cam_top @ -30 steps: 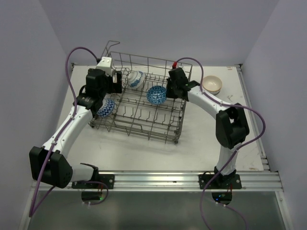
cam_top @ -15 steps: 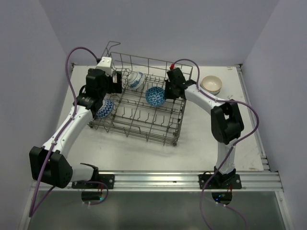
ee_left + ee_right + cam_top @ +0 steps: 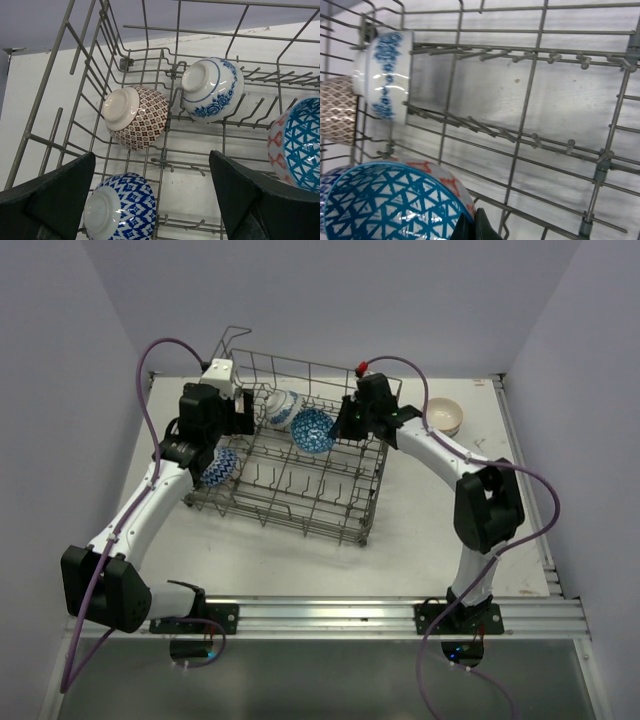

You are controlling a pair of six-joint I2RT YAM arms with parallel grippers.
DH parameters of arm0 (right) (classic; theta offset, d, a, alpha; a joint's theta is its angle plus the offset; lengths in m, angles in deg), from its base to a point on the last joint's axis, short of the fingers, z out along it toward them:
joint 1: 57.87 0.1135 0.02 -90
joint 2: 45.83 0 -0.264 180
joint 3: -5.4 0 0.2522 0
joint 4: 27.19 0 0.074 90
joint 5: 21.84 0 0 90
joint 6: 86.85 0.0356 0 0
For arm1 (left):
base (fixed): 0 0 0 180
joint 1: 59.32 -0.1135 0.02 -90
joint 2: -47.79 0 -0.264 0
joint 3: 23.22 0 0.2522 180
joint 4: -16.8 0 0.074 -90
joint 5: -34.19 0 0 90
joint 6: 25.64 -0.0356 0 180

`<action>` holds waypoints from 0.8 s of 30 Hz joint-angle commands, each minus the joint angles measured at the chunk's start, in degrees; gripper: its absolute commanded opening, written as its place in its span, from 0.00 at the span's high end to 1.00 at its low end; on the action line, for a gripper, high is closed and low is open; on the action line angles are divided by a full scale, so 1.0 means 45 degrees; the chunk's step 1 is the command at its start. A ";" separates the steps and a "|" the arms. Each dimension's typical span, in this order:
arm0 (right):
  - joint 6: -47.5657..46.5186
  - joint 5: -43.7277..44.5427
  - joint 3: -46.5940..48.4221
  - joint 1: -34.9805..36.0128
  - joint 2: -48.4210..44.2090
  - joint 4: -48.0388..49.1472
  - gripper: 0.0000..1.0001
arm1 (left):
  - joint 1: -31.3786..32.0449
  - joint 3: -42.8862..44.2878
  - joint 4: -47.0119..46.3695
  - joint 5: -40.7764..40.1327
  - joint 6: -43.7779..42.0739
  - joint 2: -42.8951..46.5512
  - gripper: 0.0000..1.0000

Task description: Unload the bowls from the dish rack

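The grey wire dish rack [image 3: 372, 502] stands mid-table. My right gripper [image 3: 342, 426] is shut on the rim of a bowl with a blue triangle pattern inside and red marks outside [image 3: 312, 430], holding it above the rack floor; in the right wrist view the gripper [image 3: 473, 231] pinches this bowl [image 3: 390, 205]. A white bowl with blue flowers [image 3: 281, 406] and a brown patterned bowl [image 3: 134, 116] lie on their sides at the rack's back. A blue-and-white diamond bowl [image 3: 222, 466] lies at the rack's left end. My left gripper [image 3: 155, 200] is open above that end, holding nothing.
A plain cream bowl [image 3: 442, 416] stands upright on the white table to the right of the rack. The rack's raised wire handle [image 3: 232, 335] is at its back left corner. Grey walls close in the table on three sides.
My right gripper has lifted the blue triangle bowl up and toward the back left of the rack. The left arm has not moved.
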 commanded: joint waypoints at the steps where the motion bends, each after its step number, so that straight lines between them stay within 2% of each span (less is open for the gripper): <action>1: 0.1074 -0.2110 -0.0599 -0.0422 -0.1577 0.2069 1.00 | 0.0084 0.0426 -0.0267 -0.0116 0.0180 0.0021 0.00; 8: 0.0802 -0.0551 -0.1440 -0.1632 -0.3452 0.2775 1.00 | 0.0084 0.0445 -0.0267 -0.0174 0.0160 0.0022 0.00; 15: 0.1134 0.1382 -0.2085 -0.4285 -0.5328 0.2699 1.00 | 0.0084 0.0465 -0.0209 -0.0175 0.0160 0.0060 0.00; 19: 0.1095 0.2380 -0.2027 -0.5577 -0.5369 0.1626 1.00 | 0.0084 0.0484 -0.0208 -0.0175 0.0160 0.0080 0.00; 24: 0.1095 0.2245 -0.1989 -0.6925 -0.4393 0.0902 1.00 | 0.0084 0.0484 -0.0208 -0.0155 0.0160 0.0061 0.00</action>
